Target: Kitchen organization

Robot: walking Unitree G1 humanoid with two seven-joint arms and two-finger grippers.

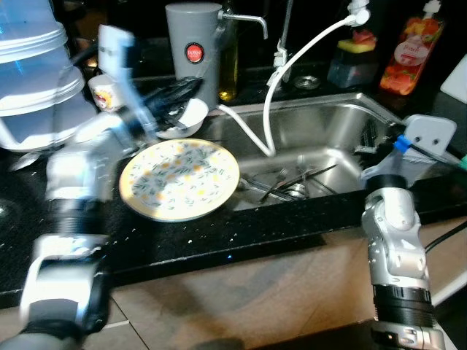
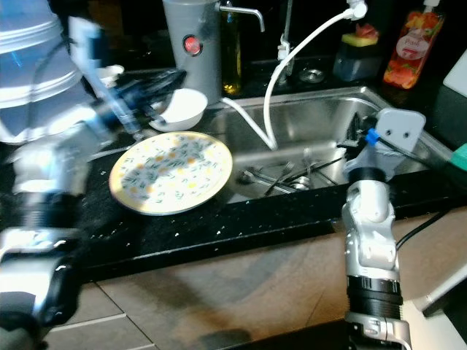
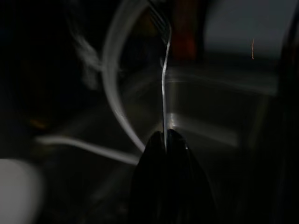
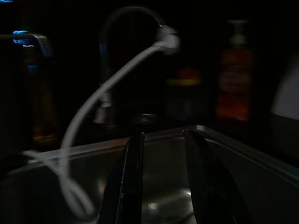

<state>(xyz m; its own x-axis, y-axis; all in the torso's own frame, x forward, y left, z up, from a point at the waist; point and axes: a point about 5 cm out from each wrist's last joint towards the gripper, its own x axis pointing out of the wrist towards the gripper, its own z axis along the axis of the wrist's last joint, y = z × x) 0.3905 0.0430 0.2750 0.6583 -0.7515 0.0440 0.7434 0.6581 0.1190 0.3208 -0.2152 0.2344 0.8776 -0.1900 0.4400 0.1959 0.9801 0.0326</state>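
While my left gripper [image 3: 165,140] pinches a thin silver fork [image 3: 164,84] by its handle, I see the round floral-patterned plate [image 1: 179,179] nearest on the black speckled counter [image 1: 292,222]. At two o'clock from it, my right gripper [image 4: 161,154] hangs spread over the steel sink [image 1: 321,124]. Cutlery [image 1: 288,182] lies in the basin. A white hose [image 1: 273,95] crosses at twelve, to the right of a small white bowl [image 1: 182,120] and grey jug [image 1: 193,51].
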